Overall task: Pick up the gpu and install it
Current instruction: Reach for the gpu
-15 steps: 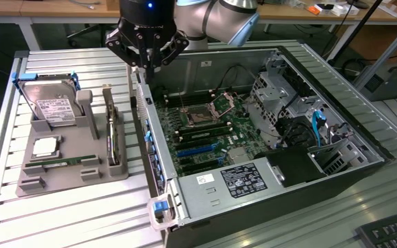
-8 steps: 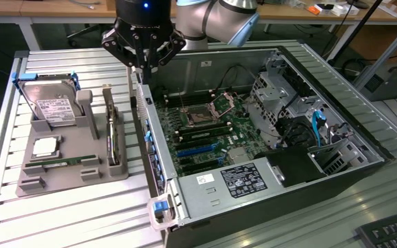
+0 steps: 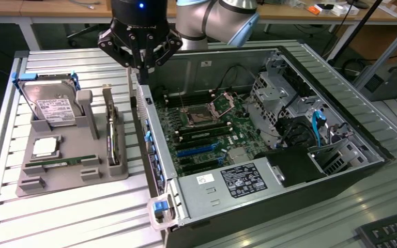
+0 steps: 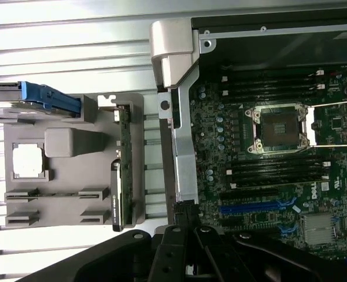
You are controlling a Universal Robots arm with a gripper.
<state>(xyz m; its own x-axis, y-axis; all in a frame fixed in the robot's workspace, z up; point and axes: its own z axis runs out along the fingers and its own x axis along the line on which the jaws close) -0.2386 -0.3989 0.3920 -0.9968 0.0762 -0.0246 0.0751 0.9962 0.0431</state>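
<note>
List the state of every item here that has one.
computer case: on its side, open.
pincer: shut, above the case's edge beside the tray.
gpu: on edge in the grey tray, not gripped.
hard drive: propped up in the tray.
CPU socket: cover flipped open.
blue card slots: empty.
</note>
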